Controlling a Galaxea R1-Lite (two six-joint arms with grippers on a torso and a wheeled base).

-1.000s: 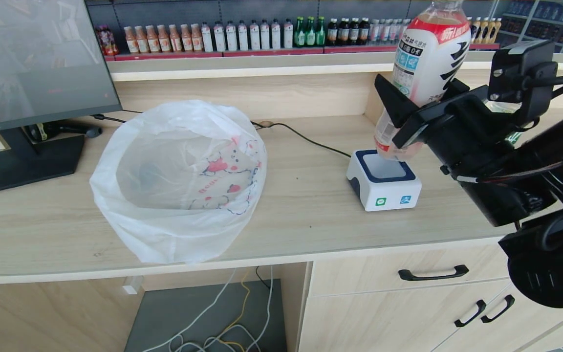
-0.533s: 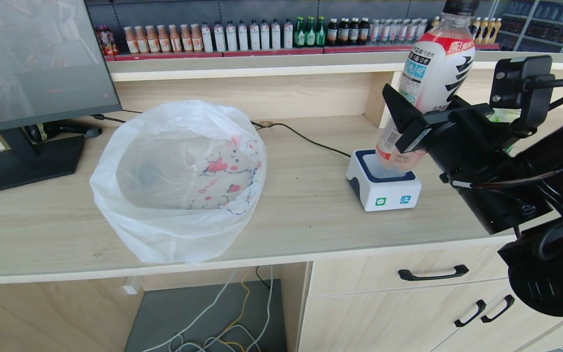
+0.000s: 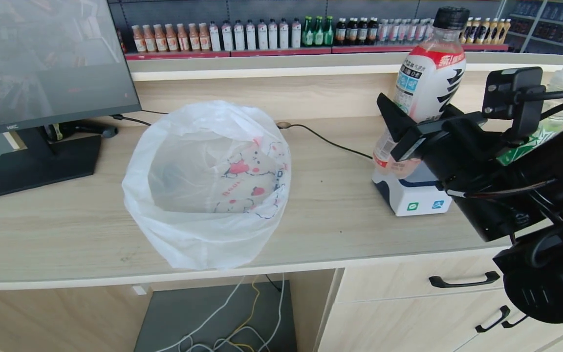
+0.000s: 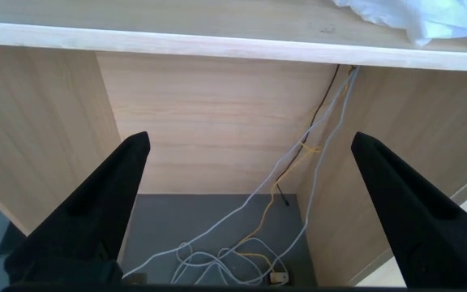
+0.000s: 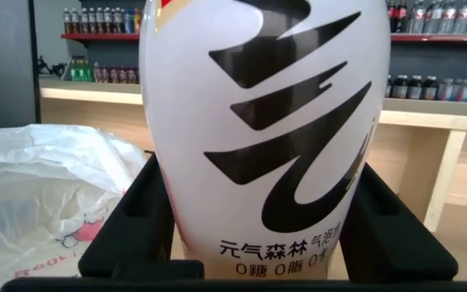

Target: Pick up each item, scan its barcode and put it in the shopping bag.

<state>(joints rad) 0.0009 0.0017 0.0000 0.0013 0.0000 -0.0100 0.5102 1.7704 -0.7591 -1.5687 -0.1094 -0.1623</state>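
The right gripper [image 3: 416, 131] is clamped on the bottle [image 3: 425, 83], one finger on each side of its lower half; in the right wrist view the gripper [image 5: 266, 247] has the label between its two dark fingers [image 5: 132, 223]; the bottle [image 5: 266, 122] is nearly upright, black cap up, leaning a little toward the robot's right; its base is over the scanner's [image 3: 416, 195] top, and whether they touch cannot be told; the scanner, a small white box, sits on the counter [image 3: 330, 215] with a cable [image 3: 330, 143] running off behind it; the bag [image 3: 208, 186], white and open-mouthed, stands on the counter well to the scanner's left, with a print on it; a monitor [image 3: 42, 63] is at the far left; a clear bottle [image 3: 562, 93] stands at the far right, behind the arm; a shelf [image 3: 262, 38] of drinks runs along the back; the left gripper [image 4: 250, 142] has its fingers spread wide, above the counter top's height, with a view of the open space under the counter, where wires [image 4: 298, 186] hang
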